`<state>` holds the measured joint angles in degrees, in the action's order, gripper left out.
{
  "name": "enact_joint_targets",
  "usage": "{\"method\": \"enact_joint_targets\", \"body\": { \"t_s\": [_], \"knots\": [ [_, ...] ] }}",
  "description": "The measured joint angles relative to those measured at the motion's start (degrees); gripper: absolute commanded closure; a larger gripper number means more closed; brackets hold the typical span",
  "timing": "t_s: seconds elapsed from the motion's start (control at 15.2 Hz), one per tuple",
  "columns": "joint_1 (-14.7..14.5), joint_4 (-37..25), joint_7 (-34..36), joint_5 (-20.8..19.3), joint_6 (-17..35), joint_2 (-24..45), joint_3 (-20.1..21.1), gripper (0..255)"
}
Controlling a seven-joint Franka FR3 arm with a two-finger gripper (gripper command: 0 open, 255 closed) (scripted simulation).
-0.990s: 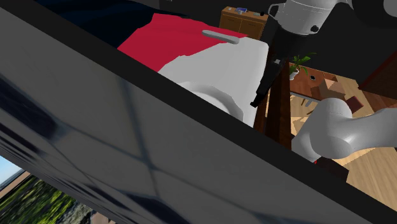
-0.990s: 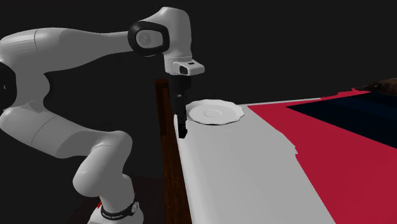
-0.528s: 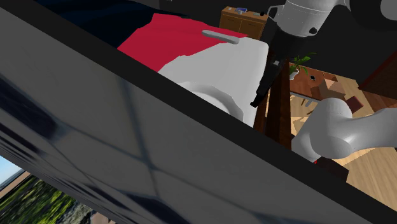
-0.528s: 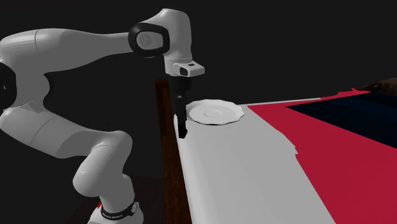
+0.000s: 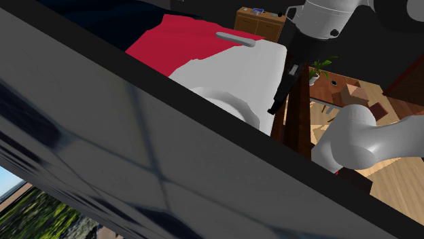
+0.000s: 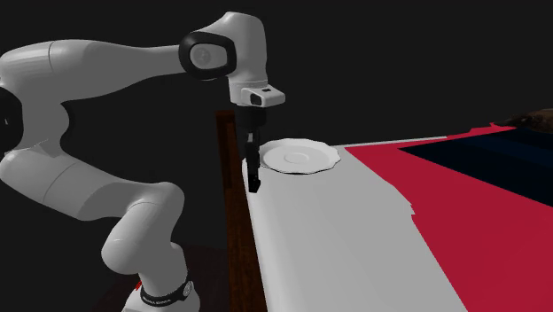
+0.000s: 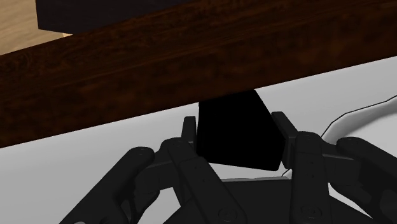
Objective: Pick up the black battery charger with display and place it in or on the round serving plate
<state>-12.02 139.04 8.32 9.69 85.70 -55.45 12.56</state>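
The end effector [image 7: 235, 125] pinches the black battery charger [image 7: 236, 145] between its fingers at the bed [image 6: 354, 248] edge, just beside the white round serving plate [image 6: 301, 157].

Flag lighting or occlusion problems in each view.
Shoulder view: a dark slanted panel with streaky reflections blocks the lower left. Second exterior view: the arm and plate are evenly lit, but the black gripper blends into the dark behind it. Wrist view: the charger, clasped between the fingers, renders flat black, with no display detail visible.
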Motion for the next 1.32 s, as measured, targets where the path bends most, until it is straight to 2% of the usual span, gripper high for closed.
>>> {"method": "enact_joint_targets", "body": {
  "t_s": [0.33,1.32],
  "knots": [
    [0.14,-1.87,0.06,-0.23,-1.27,0.64,-0.18,255],
    [1.02,-16.66,0.56,-1.53,-10.45,6.25,-1.24,255]
  ]
}}
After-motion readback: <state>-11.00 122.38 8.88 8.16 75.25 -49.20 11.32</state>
